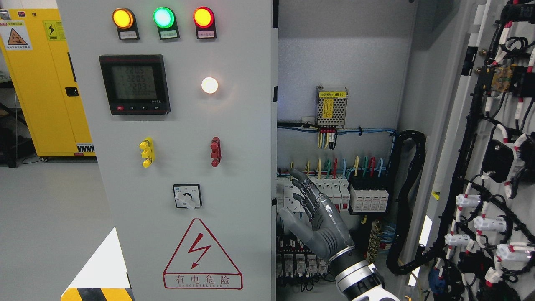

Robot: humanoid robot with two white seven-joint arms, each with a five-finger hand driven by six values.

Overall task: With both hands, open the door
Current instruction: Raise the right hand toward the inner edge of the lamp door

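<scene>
The grey cabinet has two doors. The left door is shut and carries four lamps, a meter, and a rotary switch. The right door stands swung open at the right, with its wired inner face showing. My right hand comes up from the bottom edge, right of the middle. It is inside the open cabinet, just right of the left door's edge. Its fingers are spread and straight in front of the row of breakers, holding nothing. I cannot tell whether it touches the door edge.
A power supply box and coloured wires sit on the cabinet's back panel. A black cable chain hangs between the cabinet and the open door. A yellow cabinet stands at the far left on the grey floor.
</scene>
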